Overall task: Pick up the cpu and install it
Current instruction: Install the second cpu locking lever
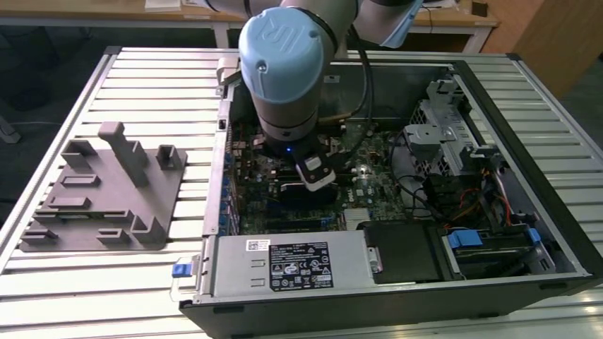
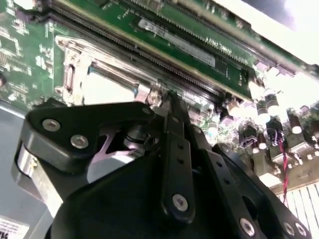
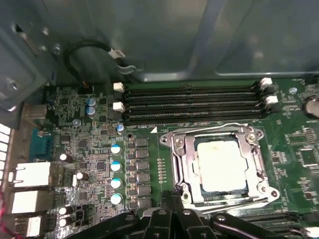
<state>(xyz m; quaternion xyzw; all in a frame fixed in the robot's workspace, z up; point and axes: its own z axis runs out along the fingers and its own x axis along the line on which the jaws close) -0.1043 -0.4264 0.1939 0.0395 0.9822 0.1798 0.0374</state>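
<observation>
The cpu (image 3: 219, 167), a pale silvery square, lies flat inside the metal socket frame (image 3: 182, 149) on the green motherboard (image 3: 99, 149). In the second wrist view it shows as a bright patch (image 2: 107, 89) just beyond the fingertips. My gripper (image 3: 172, 195) hovers beside the socket's corner, apart from the chip, its black fingers (image 2: 174, 149) pressed together with nothing between them. In the exterior view the gripper (image 1: 315, 180) hangs low inside the open computer case (image 1: 556, 233), over the middle of the board.
Memory slots (image 3: 192, 102) run along the socket's far side. A grey plastic holder block (image 1: 104, 191) sits on the slatted table at the exterior view's left. A power supply (image 1: 292, 265), drive cage (image 1: 443, 127) and loose cables (image 1: 471, 201) crowd the case.
</observation>
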